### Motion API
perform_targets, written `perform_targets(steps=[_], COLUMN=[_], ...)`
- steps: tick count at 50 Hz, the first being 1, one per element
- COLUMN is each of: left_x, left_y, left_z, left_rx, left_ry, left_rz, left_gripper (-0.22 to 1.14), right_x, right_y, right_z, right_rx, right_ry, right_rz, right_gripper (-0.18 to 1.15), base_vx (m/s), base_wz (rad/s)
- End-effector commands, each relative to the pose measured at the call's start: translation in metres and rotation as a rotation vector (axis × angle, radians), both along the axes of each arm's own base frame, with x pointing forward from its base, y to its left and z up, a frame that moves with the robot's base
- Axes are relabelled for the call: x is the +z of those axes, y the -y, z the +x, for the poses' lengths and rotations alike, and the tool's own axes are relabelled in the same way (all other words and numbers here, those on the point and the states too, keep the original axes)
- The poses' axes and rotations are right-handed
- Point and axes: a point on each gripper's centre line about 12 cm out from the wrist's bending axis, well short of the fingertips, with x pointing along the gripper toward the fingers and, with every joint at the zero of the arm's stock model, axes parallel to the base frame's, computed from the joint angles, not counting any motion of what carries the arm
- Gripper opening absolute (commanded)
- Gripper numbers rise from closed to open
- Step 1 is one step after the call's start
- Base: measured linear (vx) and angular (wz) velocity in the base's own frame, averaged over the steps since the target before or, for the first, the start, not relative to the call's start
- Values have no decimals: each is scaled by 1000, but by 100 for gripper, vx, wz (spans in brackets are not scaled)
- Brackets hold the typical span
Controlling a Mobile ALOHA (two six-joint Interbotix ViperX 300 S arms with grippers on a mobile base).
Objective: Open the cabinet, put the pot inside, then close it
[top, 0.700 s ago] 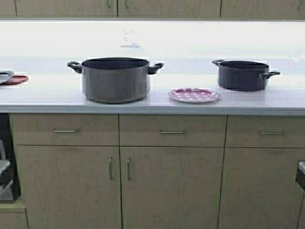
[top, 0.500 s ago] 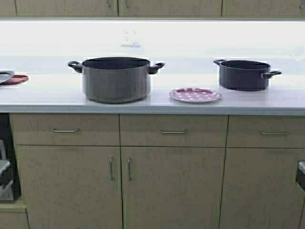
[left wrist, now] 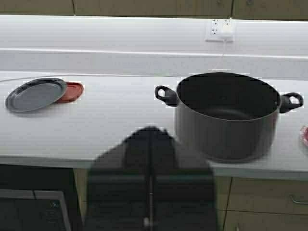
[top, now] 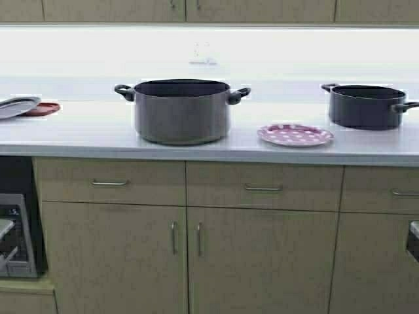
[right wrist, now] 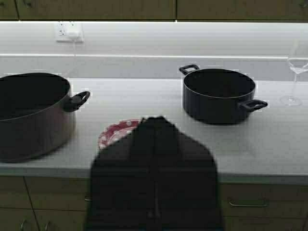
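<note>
The pot [top: 181, 110], wide and grey-brown with two black loop handles, stands on the white counter [top: 98, 134] left of centre. It also shows as the pot [left wrist: 226, 115] and the pot [right wrist: 31, 115] in the wrist views. Only the bottom strip of the cabinet [top: 118, 9] shows above the lit wall, its doors closed. Both grippers appear partly at the side edges of the high view. My left gripper [left wrist: 150, 130] hangs shut and empty before the counter edge, short of the pot's left handle. My right gripper [right wrist: 155, 119] is shut and empty too, in front of the dotted plate.
A smaller near-black pot [top: 365, 106] stands at the right and a pink dotted plate [top: 295, 135] lies between the pots. At far left lie a grey plate [top: 16, 106] and a red lid [top: 44, 108]. A wine glass [right wrist: 297, 72] stands beyond. Base cupboards [top: 262, 261] are below.
The robot has moved: the whole scene has shifted to the right in the high view by a small amount. Nothing on the counter has been touched.
</note>
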Motion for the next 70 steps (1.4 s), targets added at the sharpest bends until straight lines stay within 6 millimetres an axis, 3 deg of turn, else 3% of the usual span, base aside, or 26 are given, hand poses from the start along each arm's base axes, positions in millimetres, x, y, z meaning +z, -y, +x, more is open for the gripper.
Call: perform_targets(steps=[1,32,70], left_x=[5,2,4], left_y=[0,0,0], left_z=[1,-9,-3], left_rx=[1,1,2], left_ry=[18,44,39], left_rz=[-2,-1,21], left_gripper=[2,2,2], right_x=[4,-1,1], right_y=[-1,-1,-1], right_z=[1,6,1], right_rx=[3,4,3], right_ry=[14,-14,3], right_rz=[-1,0,-1], right_gripper=[6,6,6], base_vx=[17,22,26], base_wz=[16,5,3])
